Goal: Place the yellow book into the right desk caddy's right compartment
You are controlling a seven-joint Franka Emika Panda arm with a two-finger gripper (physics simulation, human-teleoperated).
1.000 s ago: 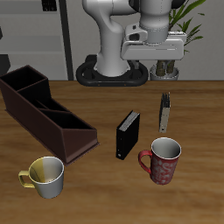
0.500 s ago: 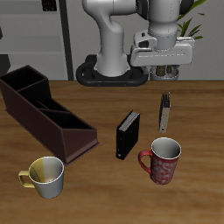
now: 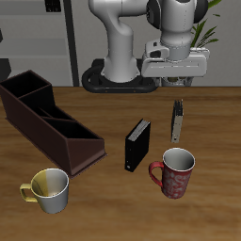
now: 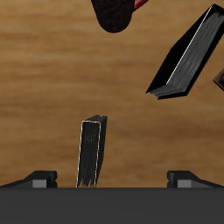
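Observation:
The yellow book stands on its edge on the table, thin and tan with a greyish edge; the wrist view shows the yellow book upright between the fingers' line and below them. My gripper hangs open well above it, holding nothing; my gripper shows both fingertips spread wide. The right desk caddy is a long dark maroon tray lying across the table, far from the book. Its right compartment is one of the two narrow side-by-side slots in the caddy's middle and looks empty.
A thicker black book stands between the caddy and the yellow book. A red mug sits near the front edge just ahead of the yellow book. A white-and-yellow mug stands in front of the caddy.
The arm has swung sideways away from the caddy, carrying the open gripper over the yellow book. Nothing on the table has moved.

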